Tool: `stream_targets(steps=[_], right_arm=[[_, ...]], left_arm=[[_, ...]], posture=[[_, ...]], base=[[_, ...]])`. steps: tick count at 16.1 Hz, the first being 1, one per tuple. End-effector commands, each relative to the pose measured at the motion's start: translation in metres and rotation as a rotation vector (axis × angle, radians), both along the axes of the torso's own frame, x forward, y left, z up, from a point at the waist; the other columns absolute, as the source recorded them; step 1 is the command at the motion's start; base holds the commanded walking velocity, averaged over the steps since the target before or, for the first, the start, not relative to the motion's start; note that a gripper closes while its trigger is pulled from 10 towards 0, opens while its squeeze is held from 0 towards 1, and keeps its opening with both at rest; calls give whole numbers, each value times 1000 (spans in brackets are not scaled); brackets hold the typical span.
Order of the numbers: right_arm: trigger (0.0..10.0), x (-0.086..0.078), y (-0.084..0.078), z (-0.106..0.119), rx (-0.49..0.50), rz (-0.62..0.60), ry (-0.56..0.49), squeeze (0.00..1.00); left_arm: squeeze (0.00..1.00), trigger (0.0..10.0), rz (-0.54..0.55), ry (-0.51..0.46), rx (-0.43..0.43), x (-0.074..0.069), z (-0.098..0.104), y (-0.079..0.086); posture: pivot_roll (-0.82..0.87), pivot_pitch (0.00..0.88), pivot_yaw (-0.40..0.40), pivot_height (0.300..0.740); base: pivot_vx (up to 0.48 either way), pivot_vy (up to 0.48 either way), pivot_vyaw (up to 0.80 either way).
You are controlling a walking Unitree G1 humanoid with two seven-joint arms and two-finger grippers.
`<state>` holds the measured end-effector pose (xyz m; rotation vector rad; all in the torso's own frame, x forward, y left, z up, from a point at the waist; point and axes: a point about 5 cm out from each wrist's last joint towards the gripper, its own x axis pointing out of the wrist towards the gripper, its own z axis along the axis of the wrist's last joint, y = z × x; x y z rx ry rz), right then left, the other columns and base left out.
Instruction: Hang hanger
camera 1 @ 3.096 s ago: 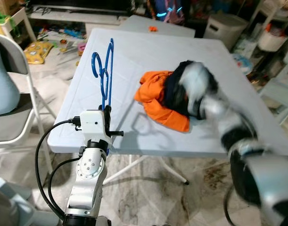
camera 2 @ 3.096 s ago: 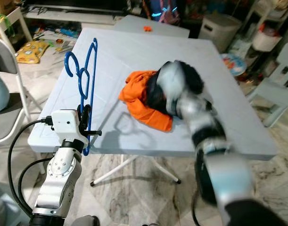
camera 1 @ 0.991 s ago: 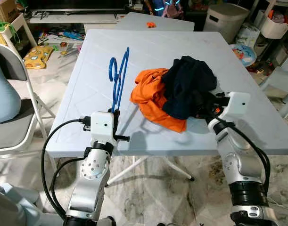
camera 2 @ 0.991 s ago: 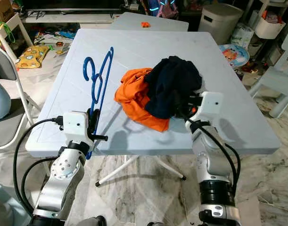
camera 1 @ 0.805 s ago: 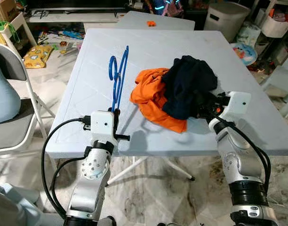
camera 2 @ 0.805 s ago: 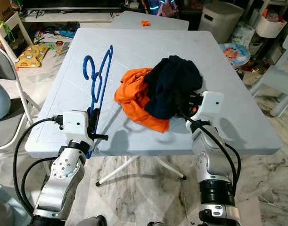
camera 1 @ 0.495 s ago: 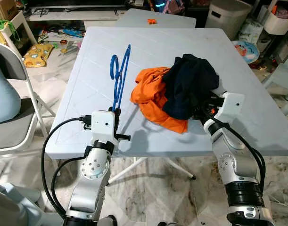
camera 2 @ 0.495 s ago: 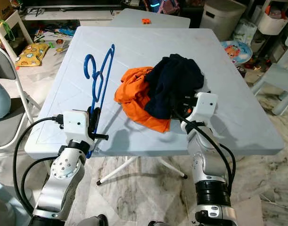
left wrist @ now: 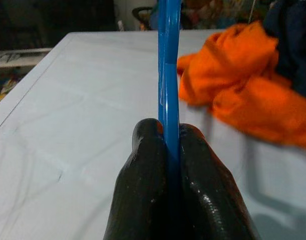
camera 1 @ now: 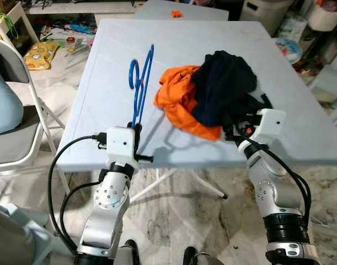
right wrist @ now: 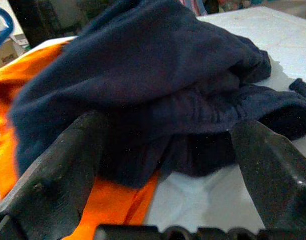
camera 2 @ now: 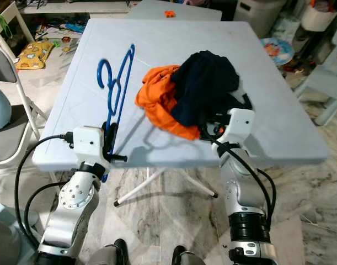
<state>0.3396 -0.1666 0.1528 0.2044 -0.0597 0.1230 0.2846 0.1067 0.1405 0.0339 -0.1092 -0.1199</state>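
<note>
A blue hanger [camera 1: 139,88] stands upright over the left part of the white table [camera 1: 113,61], one shoulder end farthest from me. My left gripper [left wrist: 169,135] is shut on its sloping shoulder at the table's near edge [camera 2: 108,138]. An orange garment [camera 1: 179,105] lies crumpled mid-table, with a dark navy garment [camera 2: 204,83] heaped on its right side. My right gripper [right wrist: 168,160] is open at the near right side of the pile. Its fingers [right wrist: 57,170] are spread wide on either side of the navy cloth's [right wrist: 153,80] lower fold, touching or almost touching it.
A grey folding chair [camera 1: 16,127] stands to the left of the table. A second white table [camera 1: 179,8] is behind it, with toys and clutter on the floor [camera 1: 38,52] at the back left. A white chair [camera 2: 333,77] is at the right. Marble floor lies below.
My right arm swung round beside the clothes and has edged closer, its open fingers now at the navy garment. The left gripper still holds the hanger. The camera shifted slightly.
</note>
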Motion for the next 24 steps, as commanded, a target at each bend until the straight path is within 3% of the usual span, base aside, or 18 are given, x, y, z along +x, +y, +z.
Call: stream_targets(steps=[1,24], right_arm=[[10000,-1,-3,4,-4,-17,-8,0],[10000,-1,-2,2,-34,-6,-9,0]], left_arm=[[0,10000,8,99,19,-4,-20,1],[0,10000,-13,111,19,-4,-25,-4]], posture=[[22,173,-40,740],[12,179,-45,740]], base=[[-270,0,0],[-256,0,0]])
